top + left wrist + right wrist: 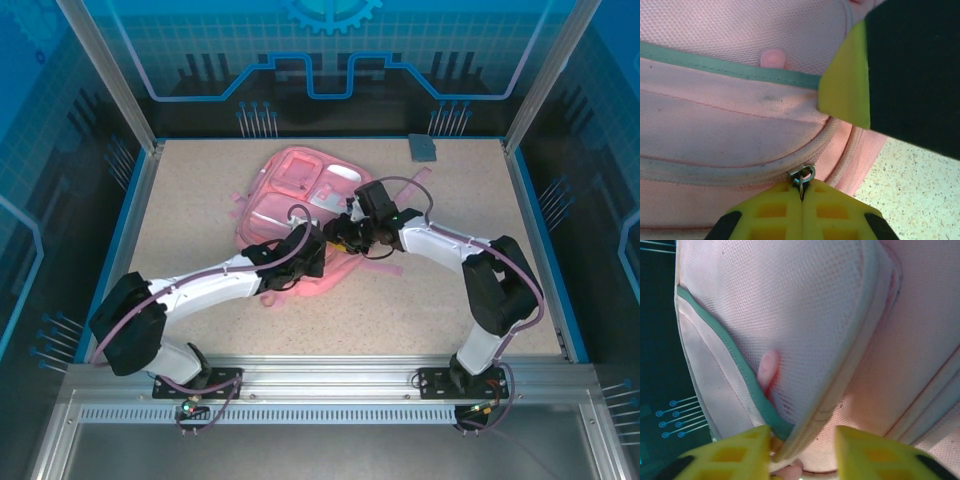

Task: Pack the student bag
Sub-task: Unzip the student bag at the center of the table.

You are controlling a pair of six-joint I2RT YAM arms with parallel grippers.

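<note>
The student bag lay flat on the desk, lengthwise away from the arms, the left pincer clamped on its near-edge zip pull while the right pincer, jaws apart, straddled the mesh pocket rim.

The pink backpack lies flat mid-table (pale zip trim, mesh pocket), its straps splayed outward.

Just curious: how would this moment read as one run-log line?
left pincer: shut on metal zip ring | right pincer: open, straddling soft pink fabric backpack edge
</note>
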